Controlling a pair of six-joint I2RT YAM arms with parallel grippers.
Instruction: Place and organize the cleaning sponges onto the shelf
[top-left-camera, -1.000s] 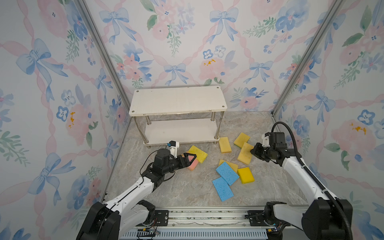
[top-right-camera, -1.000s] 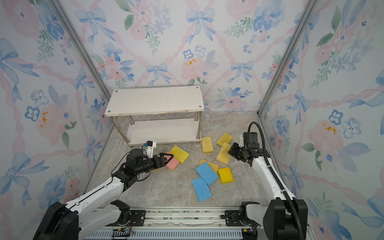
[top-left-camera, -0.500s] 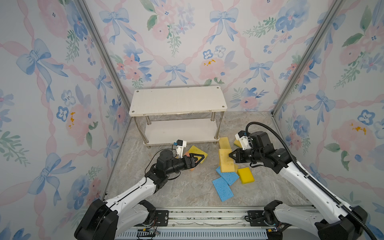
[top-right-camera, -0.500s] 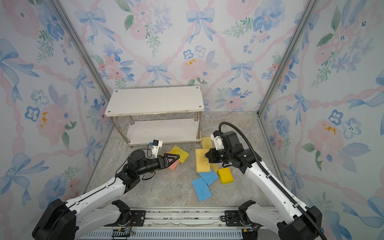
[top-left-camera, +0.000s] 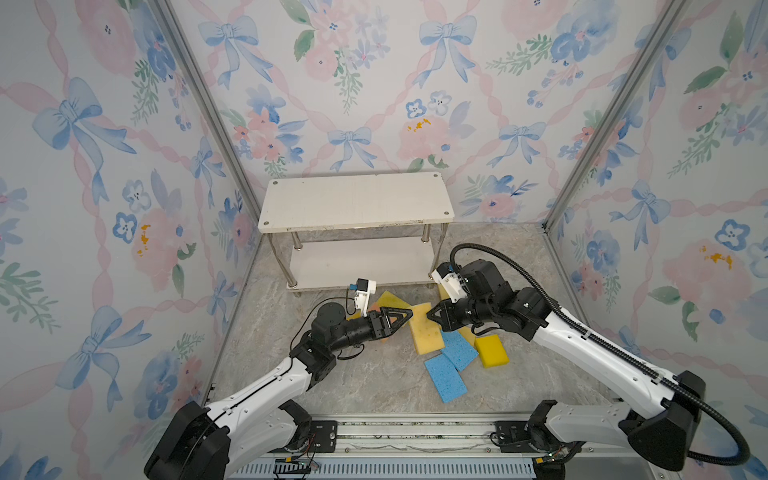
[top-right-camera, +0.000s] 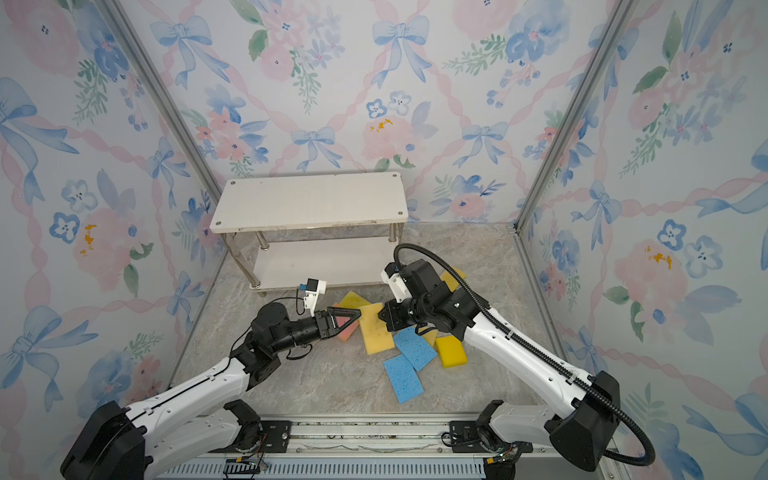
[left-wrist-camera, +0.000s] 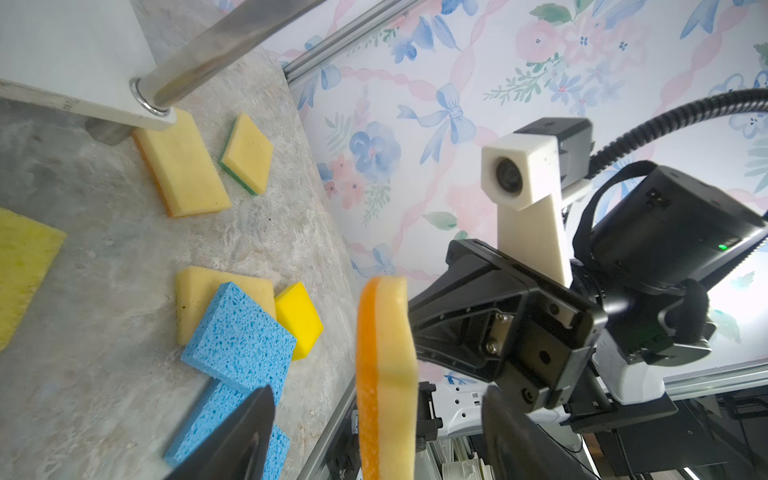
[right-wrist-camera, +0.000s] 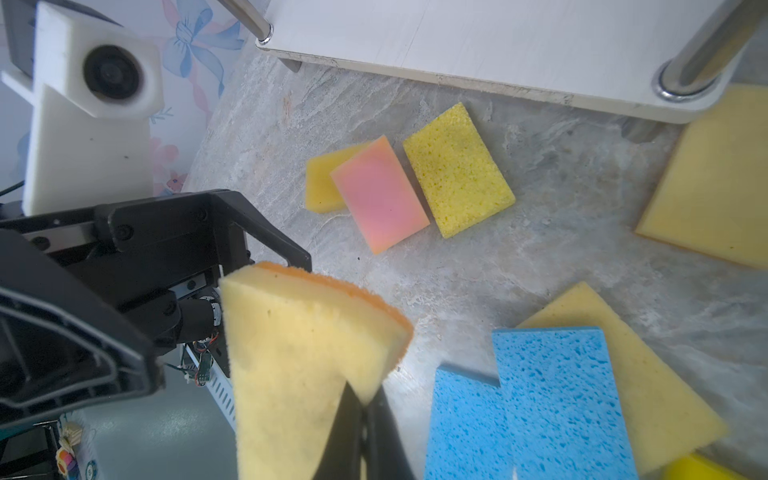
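Gripping sponge (top-left-camera: 423, 334), right pincer (top-left-camera: 431, 316); left pincer (top-left-camera: 406, 318) straddles it.

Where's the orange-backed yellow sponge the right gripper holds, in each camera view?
Top view: orange-backed sponge, centre, pinched by right gripper.
Top view: the sponge, centre, up-left of blue sponges.
Left wrist: the sponge edge-on, orange side facing the blue sponges.
Right wrist: the sponge's broad yellow face, close up, beside the blue sponges.
Shared landmark: the two overlapping blue sponges.
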